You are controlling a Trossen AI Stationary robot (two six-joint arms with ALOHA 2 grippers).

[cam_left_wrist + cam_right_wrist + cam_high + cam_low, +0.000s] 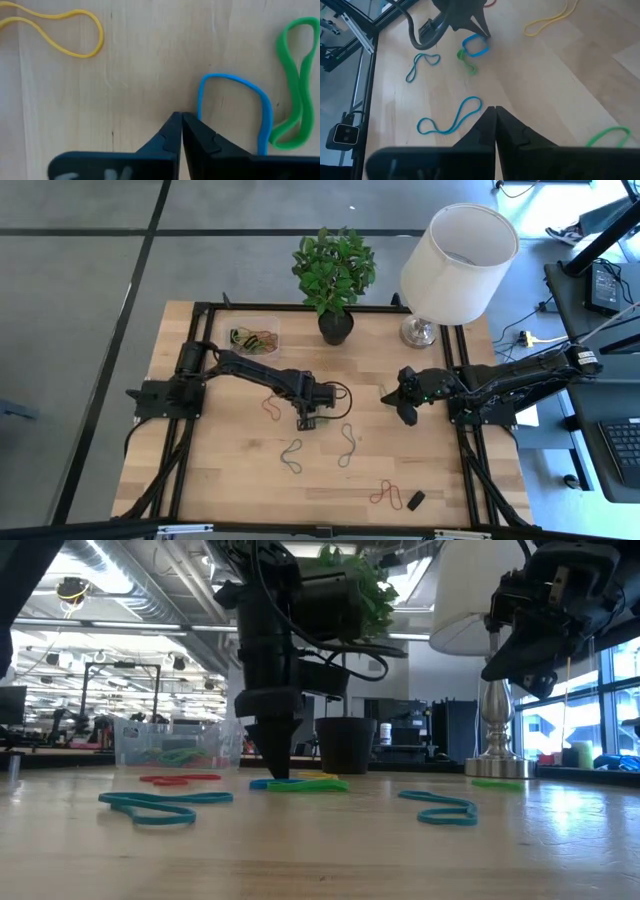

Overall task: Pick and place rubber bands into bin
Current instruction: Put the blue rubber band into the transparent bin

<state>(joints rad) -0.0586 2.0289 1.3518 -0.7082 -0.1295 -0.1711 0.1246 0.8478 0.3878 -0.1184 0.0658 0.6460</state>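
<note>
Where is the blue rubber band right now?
The thin blue rubber band lies on the wooden table near its middle, at the shut left gripper's fingertips, touching a green rubber band beside it.

counter (220, 470): pale wood planks, smooth, satin sheen | rubber bands (235, 107): thin matt rubber | bin (170, 740): clear glossy plastic, 11 o'clock on counter | left hand (181, 131): matt black plastic fingers | lamp base (497, 730): polished shiny metal, 1 o'clock | lampshade (462, 260): white matt fabric | pot (345, 745): black, dull finish
</note>
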